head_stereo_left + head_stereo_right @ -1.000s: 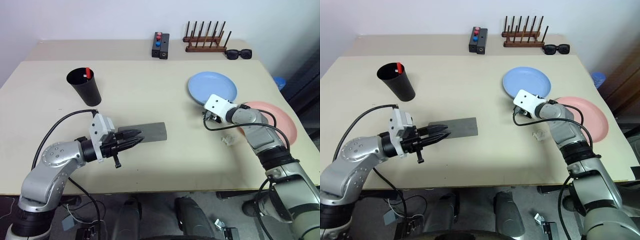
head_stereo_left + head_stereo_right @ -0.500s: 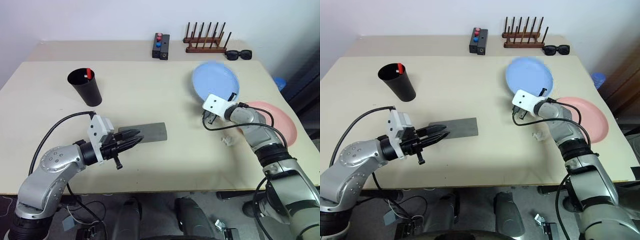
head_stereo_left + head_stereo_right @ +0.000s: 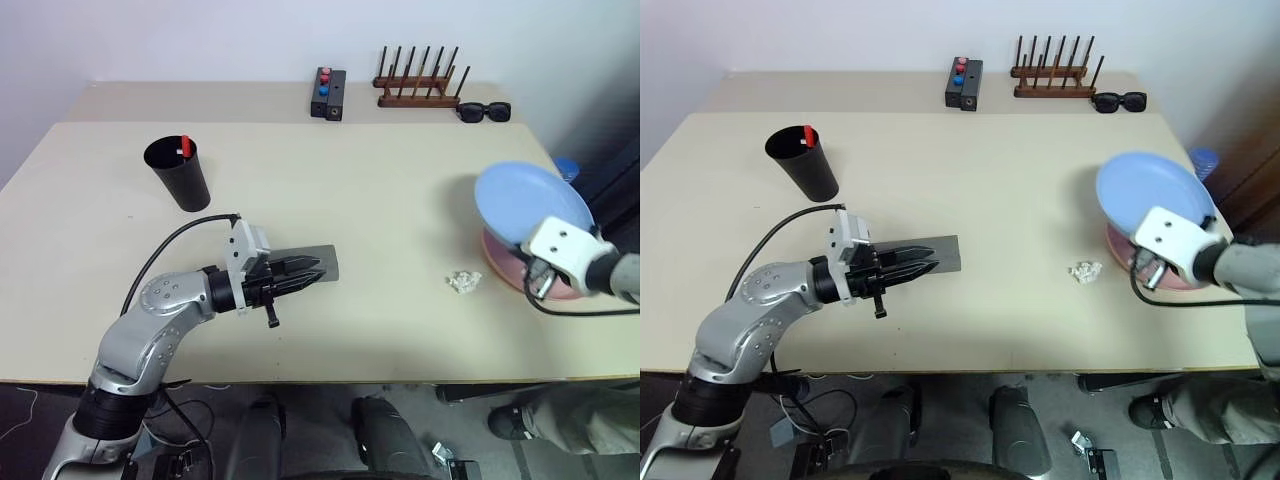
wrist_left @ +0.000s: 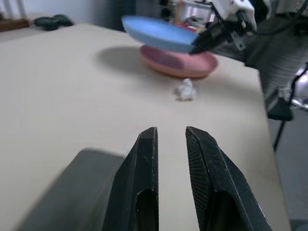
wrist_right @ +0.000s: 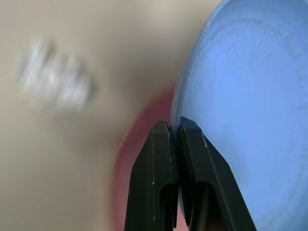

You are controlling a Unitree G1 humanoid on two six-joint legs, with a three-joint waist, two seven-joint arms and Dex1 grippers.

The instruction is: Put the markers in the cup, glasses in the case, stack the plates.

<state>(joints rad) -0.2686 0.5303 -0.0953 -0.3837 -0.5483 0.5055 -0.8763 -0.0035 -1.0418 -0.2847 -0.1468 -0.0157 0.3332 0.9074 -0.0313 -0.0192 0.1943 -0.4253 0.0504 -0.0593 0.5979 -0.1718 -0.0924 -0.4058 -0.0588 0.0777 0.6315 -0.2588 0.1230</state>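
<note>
A black cup [image 3: 180, 176] stands at the left of the table with a red-ended marker [image 3: 184, 146] sticking out of it. The grey case [image 3: 318, 262] lies closed in the middle. My left gripper [image 3: 314, 274] lies level over its near end, fingers [image 4: 144, 159] slightly apart and nothing between them. The light blue plate [image 3: 528, 202] hangs tilted above the pink plate [image 3: 505, 266] at the right edge. My right gripper [image 5: 173, 126] is shut on the blue plate's rim. The glasses are in view.
At the back stand a black box with red and blue buttons [image 3: 328, 93], a wooden peg rack [image 3: 420, 86] and chunky black sunglasses [image 3: 484, 111]. A crumpled white scrap [image 3: 463, 282] lies just left of the pink plate.
My right gripper closed on the blue plate's rim, lifted it off the table and carried it right, over the pink plate. The left gripper slid a little to the right along the case.
</note>
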